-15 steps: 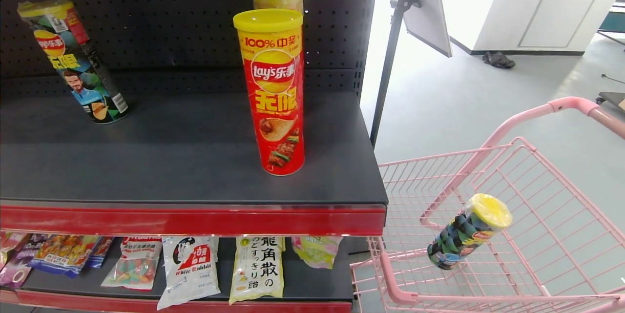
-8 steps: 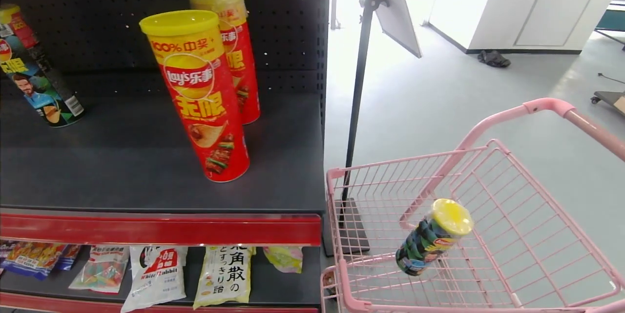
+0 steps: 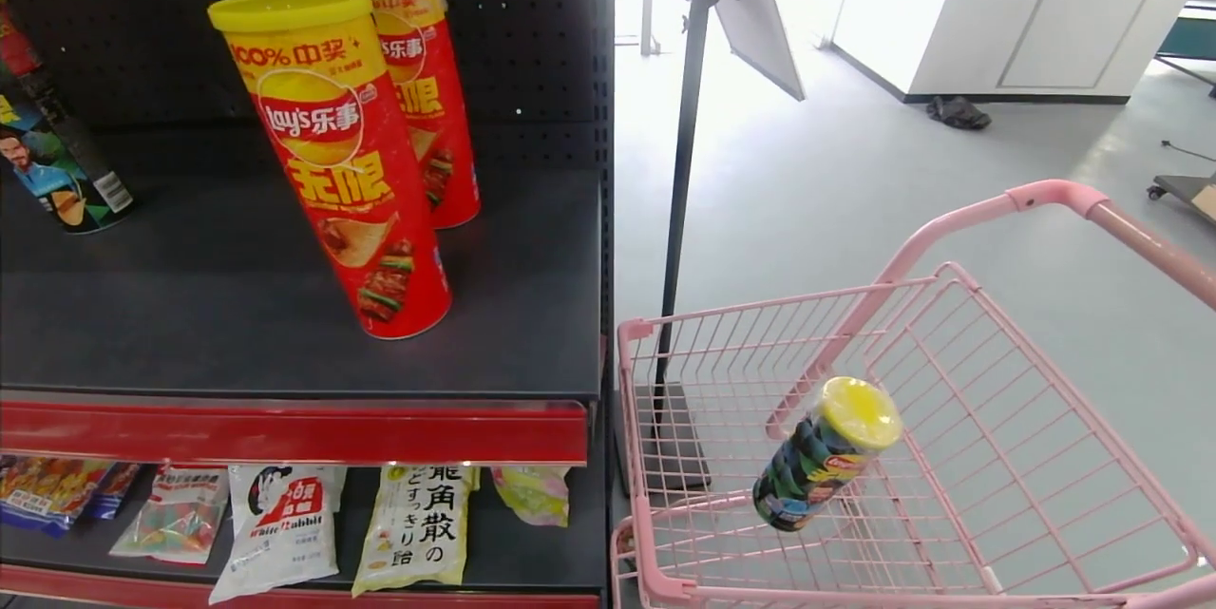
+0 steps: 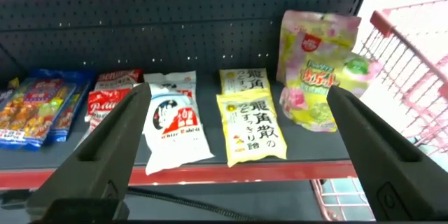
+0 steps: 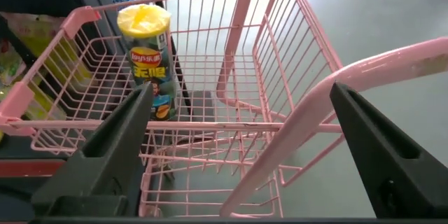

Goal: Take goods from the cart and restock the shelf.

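The dark chip can with the yellow lid [image 3: 825, 468] sits inside the pink cart [image 3: 1054, 195], on the wire floor, near the side closest to the shelf [image 3: 237, 314]; its lid points up and it leans a little, so its long side runs mostly up and down; the right gripper [image 5: 241, 157] hangs at the cart's handle side with its two fingers wide apart and nothing between them; the can is ahead of it across the cart, off toward one finger and not in the middle of the gap; the left gripper [image 4: 238, 154] is spread apart too and holds nothing; it faces the snack bags [image 4: 248, 115] on the lower shelf [image 4: 210, 173], so the right arm is the nearer one; I think it needs to line up with the can and close around its side, below the lid; on the shelf stands a red chip can [image 3: 332, 172] with a second red can [image 3: 418, 86] just behind it, and another dark can [image 3: 52, 167] well apart at the left edge.
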